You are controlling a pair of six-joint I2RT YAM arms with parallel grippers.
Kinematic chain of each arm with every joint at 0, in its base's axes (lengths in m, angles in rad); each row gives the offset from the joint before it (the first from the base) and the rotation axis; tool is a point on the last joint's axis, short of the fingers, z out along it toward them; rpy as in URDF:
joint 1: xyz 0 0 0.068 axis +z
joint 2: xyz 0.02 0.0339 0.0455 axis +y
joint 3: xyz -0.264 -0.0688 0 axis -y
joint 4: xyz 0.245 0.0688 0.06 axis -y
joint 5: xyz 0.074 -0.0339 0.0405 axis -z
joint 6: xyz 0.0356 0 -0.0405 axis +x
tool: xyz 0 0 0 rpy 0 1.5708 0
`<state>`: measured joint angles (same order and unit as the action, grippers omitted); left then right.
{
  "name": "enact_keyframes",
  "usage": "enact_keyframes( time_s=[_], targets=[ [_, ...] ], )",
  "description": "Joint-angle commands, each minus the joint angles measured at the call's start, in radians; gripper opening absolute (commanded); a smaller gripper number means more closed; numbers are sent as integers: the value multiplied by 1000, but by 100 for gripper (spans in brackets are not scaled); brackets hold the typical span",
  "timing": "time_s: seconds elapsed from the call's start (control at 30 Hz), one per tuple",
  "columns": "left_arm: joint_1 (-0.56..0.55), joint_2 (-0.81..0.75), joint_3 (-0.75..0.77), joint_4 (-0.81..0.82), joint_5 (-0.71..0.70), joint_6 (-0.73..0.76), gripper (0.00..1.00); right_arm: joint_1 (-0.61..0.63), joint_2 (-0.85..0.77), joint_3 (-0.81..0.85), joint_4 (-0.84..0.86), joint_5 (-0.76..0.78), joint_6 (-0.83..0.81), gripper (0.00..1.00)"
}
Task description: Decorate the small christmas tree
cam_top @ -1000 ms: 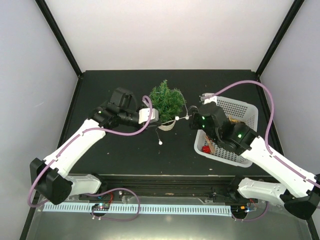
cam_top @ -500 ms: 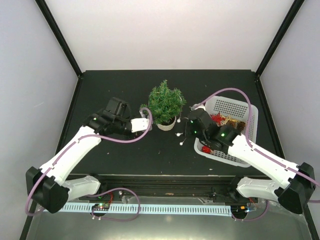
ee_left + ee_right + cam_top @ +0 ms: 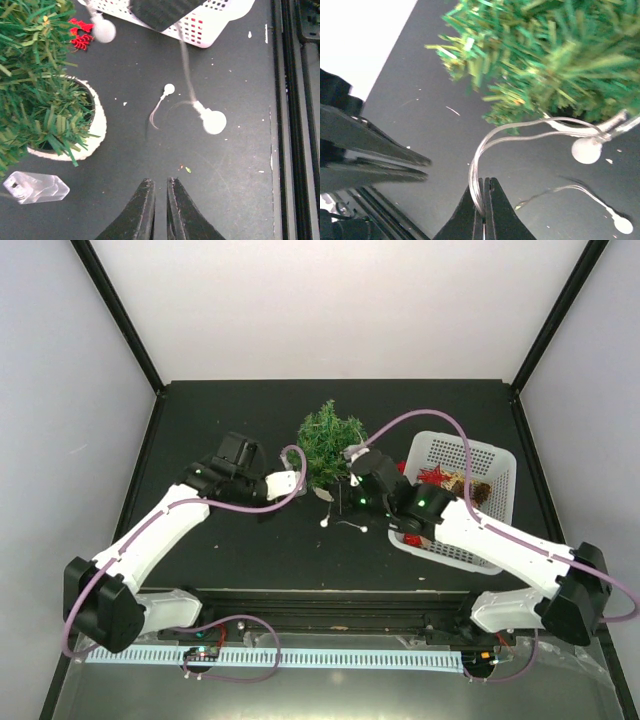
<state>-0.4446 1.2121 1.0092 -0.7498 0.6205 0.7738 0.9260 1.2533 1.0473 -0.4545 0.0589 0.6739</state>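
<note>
The small christmas tree (image 3: 330,440), bushy green in a cream pot (image 3: 97,125), stands at the table's middle. My right gripper (image 3: 347,502) is just in front of the tree and shut on a looped clear wire of a light string (image 3: 482,165). White bulbs of the string hang and lie near the pot (image 3: 323,525), (image 3: 586,150), (image 3: 214,122). My left gripper (image 3: 300,481) is beside the pot's left side, its jaws all but closed and empty (image 3: 160,187). A red ornament (image 3: 80,35) lies on the table between the tree and the basket.
A white basket (image 3: 495,465) with red and gold ornaments stands to the right of the tree; the right arm reaches across its near-left corner. A small clear plastic piece (image 3: 32,187) lies by the pot. The left gripper's fingers (image 3: 395,160) show close by in the right wrist view.
My right gripper has moved left from the basket to the front of the tree, carrying the light string. My left gripper pulled back from the tree, then came close to the pot again.
</note>
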Motion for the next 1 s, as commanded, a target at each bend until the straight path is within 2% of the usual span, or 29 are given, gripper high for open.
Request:
enact_keyframes(
  time_s=[0.0, 0.27, 0.5, 0.57, 0.67, 0.73, 0.97],
  targets=[
    [0, 27, 38, 19, 108, -27, 11, 13, 73, 92, 50, -80, -22, 1],
    [-1, 23, 29, 42, 186, -24, 18, 17, 166, 226, 58, -141, -30, 1],
    [-2, 61, 57, 60, 257, -41, 20, 19, 196, 251, 65, -179, -21, 1],
    [-5, 92, 72, 62, 272, -52, 17, 20, 202, 253, 66, -185, -20, 1],
    [-6, 130, 104, 51, 288, -63, 6, 21, 209, 255, 74, -194, -18, 1],
    [-6, 147, 125, 41, 287, -65, 2, 23, 214, 258, 76, -195, -17, 1],
    [-1, 99, 100, 30, 231, -50, 2, 24, 199, 251, 69, -177, -22, 2]
  ],
)
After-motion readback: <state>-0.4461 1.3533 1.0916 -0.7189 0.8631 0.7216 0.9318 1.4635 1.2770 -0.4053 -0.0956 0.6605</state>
